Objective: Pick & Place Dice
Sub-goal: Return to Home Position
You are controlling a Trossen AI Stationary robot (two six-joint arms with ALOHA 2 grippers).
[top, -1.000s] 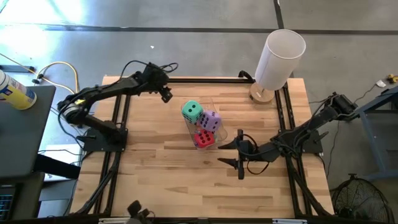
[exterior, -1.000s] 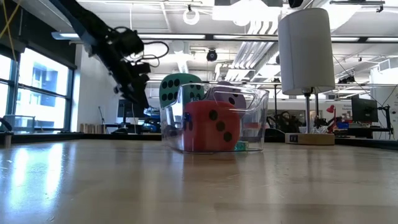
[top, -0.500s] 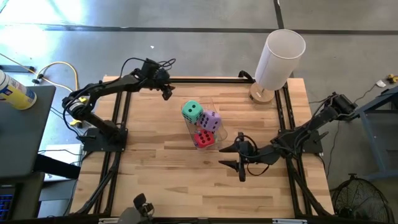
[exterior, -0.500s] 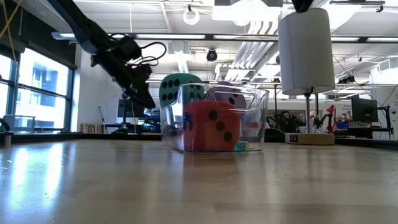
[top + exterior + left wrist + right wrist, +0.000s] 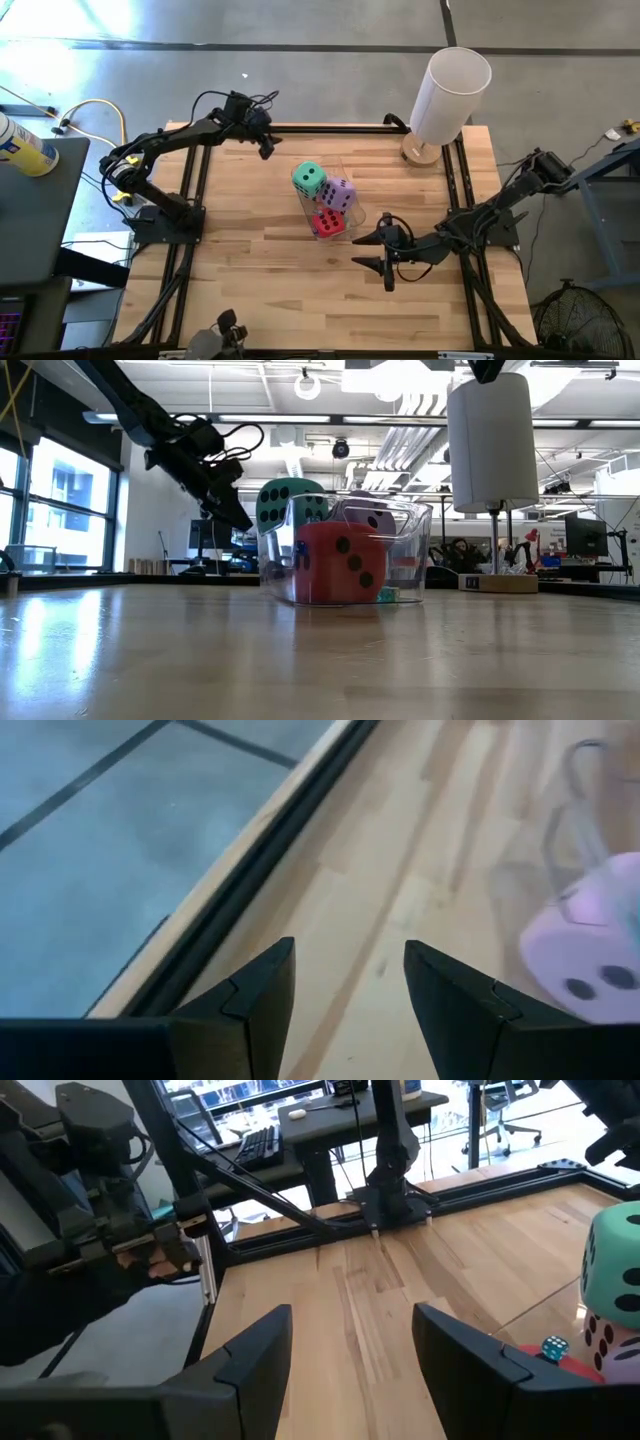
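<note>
The dice sat in the clear bin (image 5: pixel 408 545) at the centre of the worktop (image 5: pixel 250 280). In the high view the green die (image 5: pixel 309 178) was uppermost and to the left. The purple die (image 5: pixel 338 194) was just below and right of it, and the red die (image 5: pixel 328 222) was lowest. Being cubes, they had no long axis. The red die turned a face with three diagonal pips towards the low camera. A small blue die (image 5: pixel 553 1347) lay beside the red die. The left claw (image 5: pixel 348 952) hung over the worktop's upper-left edge, its fingers apart and holding nothing. The right claw (image 5: pixel 352 1312) was to the lower right of the bin, likewise spread and empty. The lettering on the bottle (image 5: pixel 25 145) at far left was too small to read.
</note>
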